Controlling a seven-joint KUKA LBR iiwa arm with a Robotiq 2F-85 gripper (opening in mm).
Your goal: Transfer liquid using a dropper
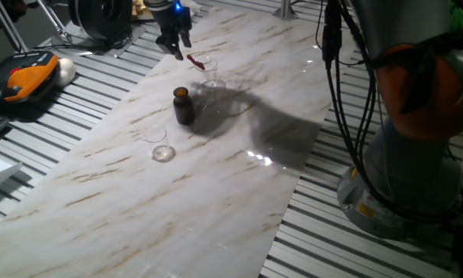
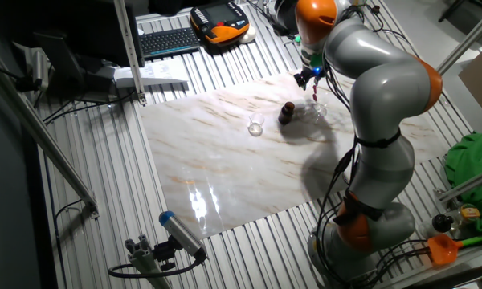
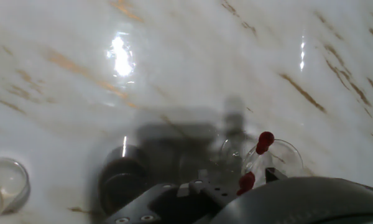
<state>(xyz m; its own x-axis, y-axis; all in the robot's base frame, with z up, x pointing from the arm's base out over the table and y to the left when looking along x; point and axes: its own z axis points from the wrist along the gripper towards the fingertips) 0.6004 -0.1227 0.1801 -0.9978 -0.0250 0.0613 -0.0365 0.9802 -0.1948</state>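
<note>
While the arm (image 2: 386, 88) reaches over the far part of the marble table (image 1: 216, 193), its pincer (image 1: 177, 48) hangs above a clear glass (image 1: 207, 68) w/ a red-bulbed dropper (image 1: 195, 61) below its tips. Not clamped on the dropper: the jaws are open, though the fingers are dark & small in both fixed views. Hand view: red dropper bits (image 3: 256, 160) show just over the glass rim (image 3: 286, 149), tilted, not upright; pincer body fills the bottom edge, blurred.

Brown bottle (image 1: 184, 106) stands upright near the glass, toward the table's middle, not touching it. Same bottle shows dark & blurry in hand view (image 3: 121, 177). A 2nd small clear glass (image 1: 162, 148) sits further along, apart from the bottle; seen in the other fixed view too (image 2: 256, 124), left of the bottle (image 2: 286, 114).

Off the table: orange-black pendant (image 1: 19, 81) on the slatted bench, keyboard (image 2: 169, 40) nearby.
</note>
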